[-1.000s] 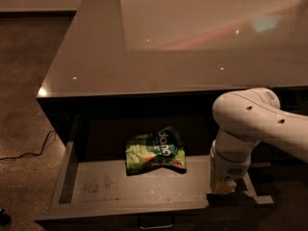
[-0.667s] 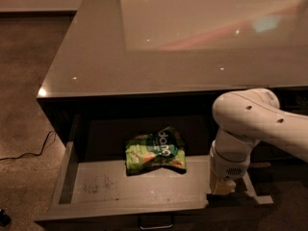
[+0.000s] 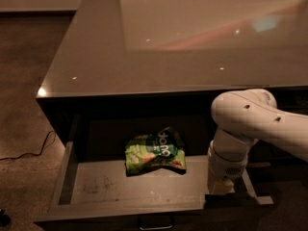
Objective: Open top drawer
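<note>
The top drawer point(image 3: 86, 191) stands pulled out under the counter, showing light grey inner walls and a scuffed grey floor. Its dark front runs along the bottom of the view, with the small loop handle point(image 3: 155, 222) at the lower edge. A green snack bag point(image 3: 155, 153) lies at the back middle of the drawer floor. My white arm point(image 3: 245, 124) comes in from the right and bends down over the drawer's right front corner. The gripper point(image 3: 222, 190) hangs there, at the right end of the drawer front; its fingers show below the wrist.
The glossy grey counter top point(image 3: 183, 37) spreads above the drawer and reflects ceiling lights. A dark cable point(image 3: 29, 150) lies on the brown floor to the left. A small dark object point(image 3: 4, 218) sits at the lower left edge.
</note>
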Robot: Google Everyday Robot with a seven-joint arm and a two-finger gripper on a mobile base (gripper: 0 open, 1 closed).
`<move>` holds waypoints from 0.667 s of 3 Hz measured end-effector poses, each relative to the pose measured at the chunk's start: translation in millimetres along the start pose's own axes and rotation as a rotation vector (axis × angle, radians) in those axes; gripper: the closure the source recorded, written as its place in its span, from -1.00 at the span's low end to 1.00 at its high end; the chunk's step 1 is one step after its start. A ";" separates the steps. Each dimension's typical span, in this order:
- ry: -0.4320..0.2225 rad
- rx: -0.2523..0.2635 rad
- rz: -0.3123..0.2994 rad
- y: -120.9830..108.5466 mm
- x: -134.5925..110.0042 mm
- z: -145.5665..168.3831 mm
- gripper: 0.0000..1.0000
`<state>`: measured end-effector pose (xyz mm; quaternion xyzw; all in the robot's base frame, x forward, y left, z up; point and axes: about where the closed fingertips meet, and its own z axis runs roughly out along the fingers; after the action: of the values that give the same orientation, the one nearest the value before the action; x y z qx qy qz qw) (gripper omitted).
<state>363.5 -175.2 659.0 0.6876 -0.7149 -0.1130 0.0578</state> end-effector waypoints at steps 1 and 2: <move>0.000 0.000 0.000 0.1 0.0 -0.2 1.00; -0.009 0.001 -0.017 -3.1 -6.5 0.7 1.00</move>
<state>366.7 -168.7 658.1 0.6931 -0.7095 -0.1162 0.0533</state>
